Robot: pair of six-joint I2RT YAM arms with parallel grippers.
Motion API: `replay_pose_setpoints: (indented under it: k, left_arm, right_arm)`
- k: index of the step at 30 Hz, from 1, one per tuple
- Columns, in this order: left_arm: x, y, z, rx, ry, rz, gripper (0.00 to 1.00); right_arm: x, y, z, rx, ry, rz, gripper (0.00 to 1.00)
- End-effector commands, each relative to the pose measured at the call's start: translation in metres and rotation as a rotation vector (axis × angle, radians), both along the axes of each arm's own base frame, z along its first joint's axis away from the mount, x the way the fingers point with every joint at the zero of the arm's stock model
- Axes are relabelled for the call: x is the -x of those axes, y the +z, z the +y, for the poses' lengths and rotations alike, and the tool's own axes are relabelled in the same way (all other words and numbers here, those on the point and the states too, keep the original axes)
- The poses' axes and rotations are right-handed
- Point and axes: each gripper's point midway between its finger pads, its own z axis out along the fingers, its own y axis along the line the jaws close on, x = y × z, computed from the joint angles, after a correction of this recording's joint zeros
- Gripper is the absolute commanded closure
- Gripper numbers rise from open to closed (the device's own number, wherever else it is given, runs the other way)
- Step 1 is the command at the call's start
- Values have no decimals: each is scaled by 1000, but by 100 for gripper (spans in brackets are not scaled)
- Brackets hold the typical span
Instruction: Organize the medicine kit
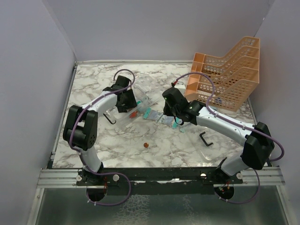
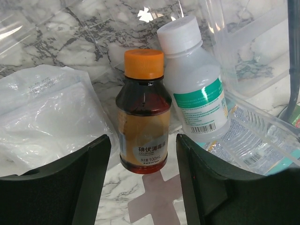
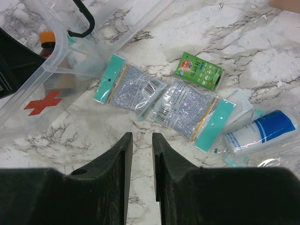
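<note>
**While the Left Fingers Are Gaping, the Kit Is Lying Just Ahead of Them**

As the left gripper [image 2: 143,140] is holding its fingers spread wide and pinching nothing, the clear rectangular plastic medicine kit [image 3: 49,63] is lying directly ahead of it. A brown orange-capped bottle [image 2: 143,112] inside is showing between the fingertips. The right gripper [image 3: 142,138] is keeping its fingers only slightly parted, gripping nothing. The kit is sitting at the upper left of the right wrist view, apart from those fingers.
</note>
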Motion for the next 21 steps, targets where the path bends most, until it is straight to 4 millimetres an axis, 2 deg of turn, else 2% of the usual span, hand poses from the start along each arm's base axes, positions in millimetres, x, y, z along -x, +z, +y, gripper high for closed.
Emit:
replay_pose_setpoints:
  k: [1,7,14,18,21]
  left_arm:
    - [11,3,-12,65,-21,35,39]
    - [14,5,-24,136,-22,61,43]
    - [10,16,-53,304,-18,78,46]
    - [4,24,-55,321,-6,55,46]
    - [3,23,-47,276,12,41,46]
  right_arm:
    - [1,6,-7,-5,-27,-10,76]
    - [2,5,-8,-4,-30,-7,76]
    - [3,3,-10,-6,-35,-3,76]
    - [4,4,-12,-2,-39,-4,76]
    - [5,3,-15,3,-44,-7,76]
